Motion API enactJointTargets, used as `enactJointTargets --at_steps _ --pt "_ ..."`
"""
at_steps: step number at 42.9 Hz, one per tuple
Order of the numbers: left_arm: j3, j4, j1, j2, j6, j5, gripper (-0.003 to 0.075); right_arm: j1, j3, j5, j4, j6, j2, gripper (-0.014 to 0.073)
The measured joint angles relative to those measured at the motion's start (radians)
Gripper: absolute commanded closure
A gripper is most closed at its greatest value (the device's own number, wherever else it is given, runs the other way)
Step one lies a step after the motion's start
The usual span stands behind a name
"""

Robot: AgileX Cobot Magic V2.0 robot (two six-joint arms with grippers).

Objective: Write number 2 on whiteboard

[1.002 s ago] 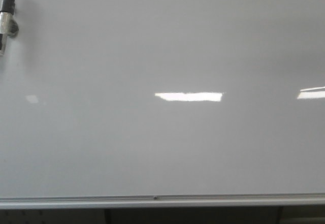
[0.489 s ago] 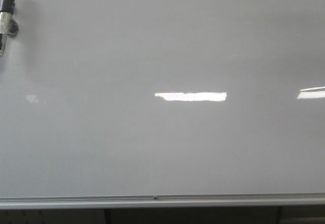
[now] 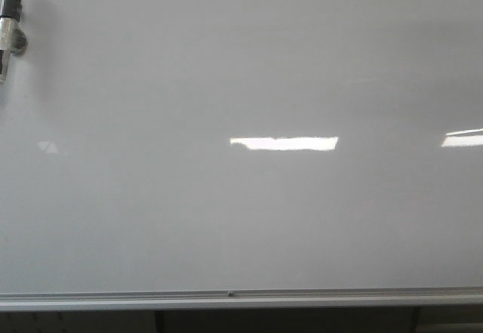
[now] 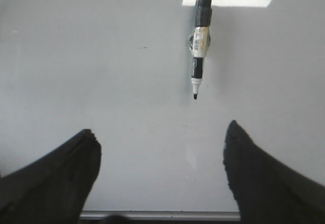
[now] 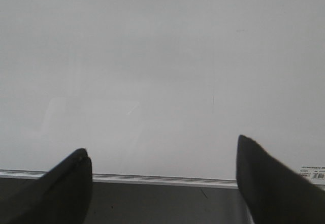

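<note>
Front view: blank whiteboard (image 3: 241, 212) with a marker (image 3: 10, 23) at its far left.
Left gripper (image 4: 161, 150) and right gripper (image 5: 162, 155) are both spread wide, empty, facing the board; no digit shows.

Only fingertips of the robot show. The left gripper (image 4: 161, 155) has two matte black fingers (image 4: 61, 181), broad at the base and tapering to blunt rounded tips (surface slightly grainy). The right gripper (image 5: 162, 165) looks alike, its black fingers (image 5: 271, 183) plain and unmarked.

Office or classrm: big whiteboard (image 3: 241, 220) w/ marker (image 4: 199, 46) stuck on
</note>
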Motion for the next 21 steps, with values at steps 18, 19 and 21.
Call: enactJointTargets --at_steps 18,19,21 --pt "-0.089 0.050 -0.109 0.267 -0.021 0.052 0.0155 0.000 0.000 0.007 0.000 0.000 0.000 -0.0041" --pt "-0.097 0.050 -0.109 0.287 -0.028 0.052 0.0155 0.000 0.000 0.006 0.000 0.000 0.000 -0.0041" --pt "-0.118 0.050 -0.109 0.335 -0.037 0.050 0.0155 0.000 0.000 0.006 0.000 0.000 0.000 -0.0041"
